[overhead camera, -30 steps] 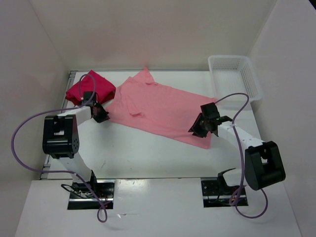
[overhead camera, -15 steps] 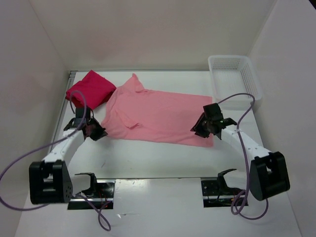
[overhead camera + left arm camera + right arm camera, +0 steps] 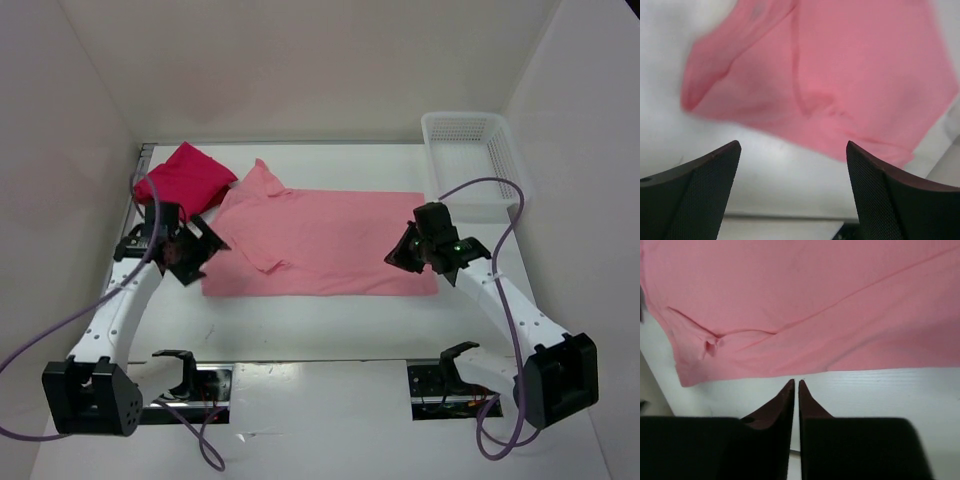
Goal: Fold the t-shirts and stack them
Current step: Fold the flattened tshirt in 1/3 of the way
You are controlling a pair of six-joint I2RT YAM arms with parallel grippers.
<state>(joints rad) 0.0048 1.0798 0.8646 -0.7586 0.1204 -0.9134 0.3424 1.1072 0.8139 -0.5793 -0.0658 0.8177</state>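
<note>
Starting at the upper left of the top view, a crimson shirt (image 3: 185, 178) sits folded in a bundle on the tabletop (image 3: 330, 325), its edge touching or just beside the collar end of the pink shirt (image 3: 330, 240). Below it, the left arm (image 3: 120, 310) ends at the pink shirt's lower left corner. The left jaws stand wide apart with nothing between them, and the wrist view shows a sleeve and rumpled cloth just ahead of them.

The pink shirt lies spread flat across the middle, its long axis running left to right, with the collar at the left and the hem at the right. The right arm (image 3: 500, 295) reaches the hem end. The right jaws are together, and their tips hang above bare tabletop just off the shirt's edge, gripping no cloth that I can see. A white basket (image 3: 470, 150) stands at the upper right.

Each arm is nearer one end, so the next fold probably needs both to take the near long edge.
</note>
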